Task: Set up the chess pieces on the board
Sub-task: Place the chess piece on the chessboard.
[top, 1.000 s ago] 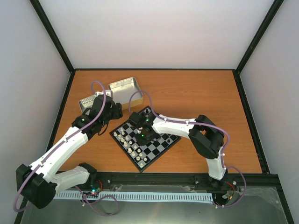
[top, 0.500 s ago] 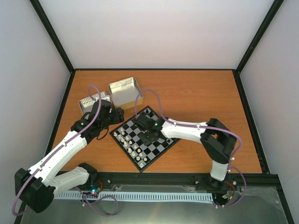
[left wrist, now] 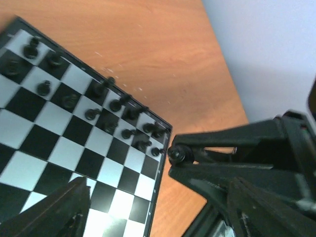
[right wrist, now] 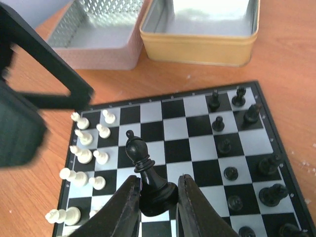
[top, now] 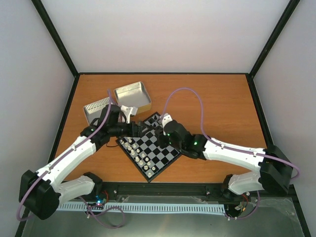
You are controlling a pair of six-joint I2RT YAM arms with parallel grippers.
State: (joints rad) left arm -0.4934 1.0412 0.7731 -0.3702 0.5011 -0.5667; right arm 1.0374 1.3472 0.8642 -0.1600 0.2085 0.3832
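Chess pieces sit on the board [top: 168, 155], a small black-and-silver checked square w/ a thin black rim. It lies turned like a diamond on an orange wood surface [top: 212, 98], near the front, btwn the two arms.

In the right wrist view, white pieces [right wrist: 83, 155] crowd the squares along the board's left side. Black pieces [right wrist: 230, 173] stand spread over the right side, and the middle squares are mostly bare.

Right tool [right wrist: 154, 200] is clenched on the base of a tall black piece [right wrist: 138, 155] w/ a round knobbed top. The piece is held upright over the mid-board; it doesn't touch a square.

Left tool [left wrist: 158, 217] is released, w/ fingers [left wrist: 59, 210] spread wide & nothing btwn them. It hangs over the board by the black pieces' corner, close to the right arm's dark wrist.

Two metal tins sit just beyond the board at far left, just beside each other. One is a silver tin w/ a perforated top [top: 98, 107]. The other is an open tin w/ gold sides [top: 132, 96].
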